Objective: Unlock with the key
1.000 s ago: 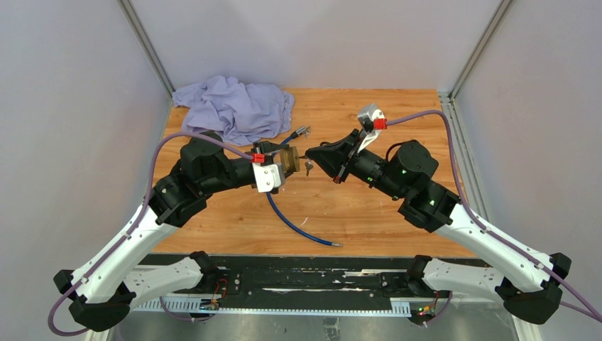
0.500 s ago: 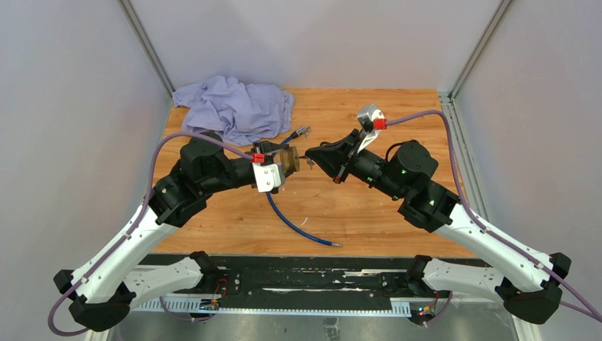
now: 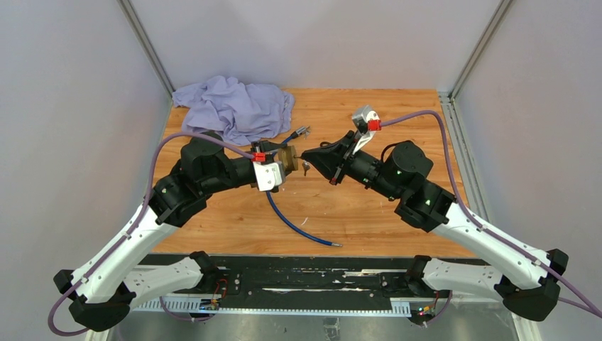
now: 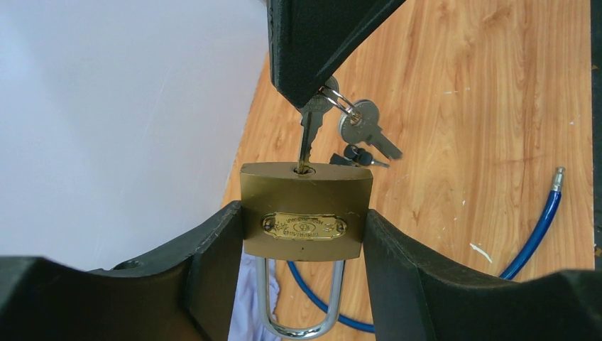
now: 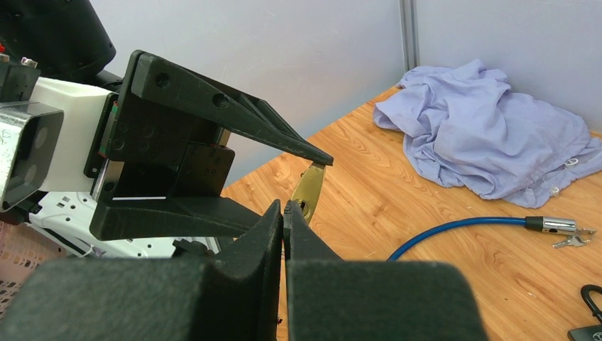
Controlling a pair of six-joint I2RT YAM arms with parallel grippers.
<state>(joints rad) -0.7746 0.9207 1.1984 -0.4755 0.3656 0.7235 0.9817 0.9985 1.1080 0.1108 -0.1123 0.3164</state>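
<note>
A brass padlock (image 4: 305, 213) is clamped by its sides between my left gripper's (image 4: 303, 229) black fingers, with the keyhole facing away and the steel shackle (image 4: 298, 323) toward the wrist. My right gripper (image 4: 312, 50) is shut on the head of a key (image 4: 307, 138), and the blade stands in the keyhole. A second key (image 4: 363, 126) dangles from the same ring. From above, the padlock (image 3: 288, 156) and the right gripper (image 3: 307, 154) meet above the middle of the table. In the right wrist view the shut fingertips (image 5: 284, 213) hide the key, and the padlock (image 5: 310, 186) shows edge-on just beyond them.
A crumpled lilac cloth (image 3: 234, 106) lies at the back left of the wooden table (image 3: 397, 121). A blue cable (image 3: 294, 226) runs from under the padlock toward the front edge; its metal end with small keys (image 5: 561, 227) lies near the cloth. A black object (image 5: 589, 320) shows at the right wrist view's corner.
The right arm has edged left, bringing its gripper tip closer against the padlock. The left arm and the padlock have stayed where they were.
</note>
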